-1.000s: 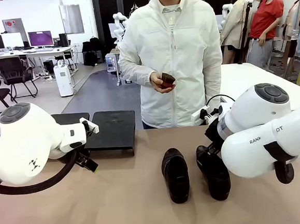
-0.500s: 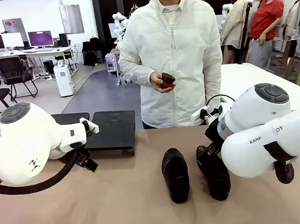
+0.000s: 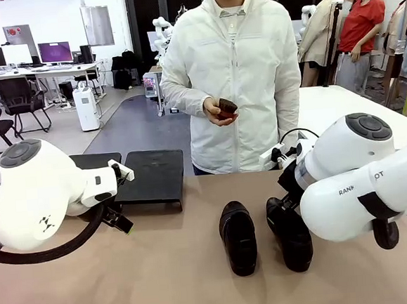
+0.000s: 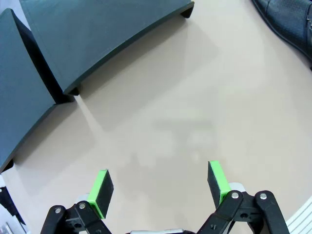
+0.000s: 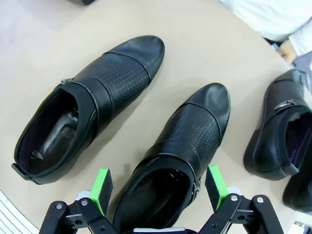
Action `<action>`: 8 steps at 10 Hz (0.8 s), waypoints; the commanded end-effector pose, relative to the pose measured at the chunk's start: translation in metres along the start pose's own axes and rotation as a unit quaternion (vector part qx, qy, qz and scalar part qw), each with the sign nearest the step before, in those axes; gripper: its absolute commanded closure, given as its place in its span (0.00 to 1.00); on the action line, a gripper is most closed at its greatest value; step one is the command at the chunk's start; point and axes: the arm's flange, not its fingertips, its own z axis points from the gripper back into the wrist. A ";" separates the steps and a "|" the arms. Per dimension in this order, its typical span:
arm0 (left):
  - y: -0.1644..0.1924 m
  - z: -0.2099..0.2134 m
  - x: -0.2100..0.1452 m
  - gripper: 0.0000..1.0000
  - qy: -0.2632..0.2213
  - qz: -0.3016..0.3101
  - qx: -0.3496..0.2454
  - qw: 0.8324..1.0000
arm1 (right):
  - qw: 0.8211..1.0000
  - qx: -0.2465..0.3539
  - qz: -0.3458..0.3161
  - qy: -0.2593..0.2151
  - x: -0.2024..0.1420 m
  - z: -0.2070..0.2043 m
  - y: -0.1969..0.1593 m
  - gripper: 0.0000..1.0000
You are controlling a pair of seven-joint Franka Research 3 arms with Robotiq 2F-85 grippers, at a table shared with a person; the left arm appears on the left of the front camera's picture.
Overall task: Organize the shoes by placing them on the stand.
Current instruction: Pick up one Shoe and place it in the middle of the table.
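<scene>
Right wrist view: the right gripper (image 5: 158, 187) is being held spread, empty, over the heel opening of a black dress shoe (image 5: 197, 129). A pick is seemingly being set up; lowering and closing is being called for. The left gripper (image 4: 158, 187) is being held spread, the stand (image 4: 97, 39) ahead.

— Light?
— Bright and even, from overhead. Soft shadows hug the shoes (image 3: 238, 237) on the table (image 3: 163, 268); a dull sheen lies on the leather.
— Sharpness?
— Crisp up close, the far room slightly softer. Both wrist views bulge at the edges, so the stand (image 4: 107, 39) looks curved.
</scene>
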 end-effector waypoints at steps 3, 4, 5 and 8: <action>0.000 0.000 0.000 0.00 0.000 0.000 0.000 1.000 | 1.000 0.000 0.000 0.000 0.000 0.000 0.000 0.00; 0.006 0.028 0.003 0.00 0.019 0.013 -0.027 0.999 | 0.998 0.045 -0.026 0.020 0.009 0.025 -0.003 0.00; 0.009 0.069 0.006 0.00 0.095 0.089 -0.081 0.988 | 0.994 0.058 -0.079 0.049 0.017 0.072 -0.012 0.00; 0.031 0.183 -0.039 0.00 0.065 0.079 -0.191 0.976 | 0.968 0.141 -0.197 0.070 0.004 0.209 -0.039 0.00</action>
